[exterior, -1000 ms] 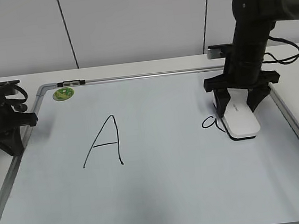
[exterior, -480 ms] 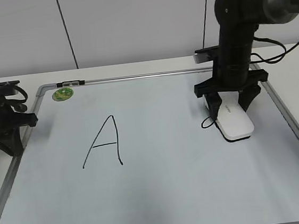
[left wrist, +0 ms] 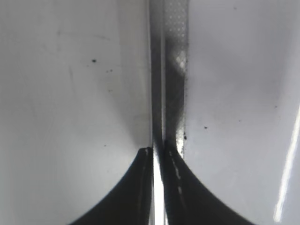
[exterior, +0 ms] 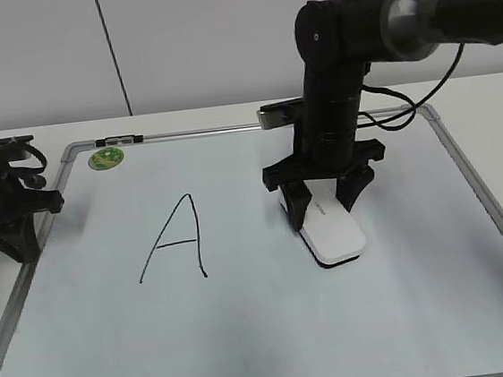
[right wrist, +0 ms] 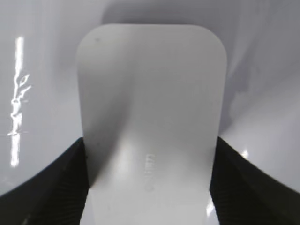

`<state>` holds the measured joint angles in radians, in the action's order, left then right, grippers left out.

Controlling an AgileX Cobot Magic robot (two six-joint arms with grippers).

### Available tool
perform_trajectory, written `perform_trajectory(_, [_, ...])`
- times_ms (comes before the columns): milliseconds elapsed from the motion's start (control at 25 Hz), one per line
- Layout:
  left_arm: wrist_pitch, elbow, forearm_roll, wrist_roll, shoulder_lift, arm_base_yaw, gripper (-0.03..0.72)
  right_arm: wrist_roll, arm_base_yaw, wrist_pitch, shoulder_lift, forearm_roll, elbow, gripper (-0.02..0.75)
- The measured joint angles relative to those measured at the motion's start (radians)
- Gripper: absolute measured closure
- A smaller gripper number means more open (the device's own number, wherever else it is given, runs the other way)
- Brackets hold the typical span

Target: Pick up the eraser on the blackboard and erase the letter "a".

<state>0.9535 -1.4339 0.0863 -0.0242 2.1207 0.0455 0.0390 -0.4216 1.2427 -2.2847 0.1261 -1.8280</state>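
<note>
My right gripper is shut on the white eraser and presses it flat on the blackboard, right of centre. In the right wrist view the eraser fills the space between my two dark fingers. No small letter "a" shows anywhere on the board. My left gripper rests at the board's left frame. In the left wrist view its jaws are shut over the grey frame strip.
A large black capital "A" is drawn left of centre. A small green round magnet sits at the board's top left corner. The grey frame borders the board. A white table lies around it.
My right gripper has slid the eraser leftward across the board, over the spot where the small "a" stood. That letter no longer shows. The left arm has not moved.
</note>
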Motion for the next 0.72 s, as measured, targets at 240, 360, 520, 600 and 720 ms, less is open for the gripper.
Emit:
perform_trajectory(240, [0.000,0.000,0.002,0.000,0.000,0.000,0.649,-0.013,-0.012,-0.006,0.000,0.062,-0.053,0.214])
perform_trajectory(360, [0.000,0.000,0.002,0.000,0.000,0.000,0.649,-0.013,-0.016,-0.011,0.030,0.048,-0.100,0.214])
perform_trajectory(520, [0.000,0.000,0.003,0.000,0.000,0.000,0.648,0.030,-0.016,-0.014,0.113,-0.067,-0.116,0.214])
perform_trajectory(600, [0.000,0.000,0.003,0.000,0.000,0.000,0.648,0.061,0.001,-0.014,0.160,-0.137,-0.116,0.214])
perform_trajectory(720, [0.000,0.000,0.003,0.000,0.002,0.000,0.648,0.071,0.045,-0.014,0.203,-0.152,-0.101,0.214])
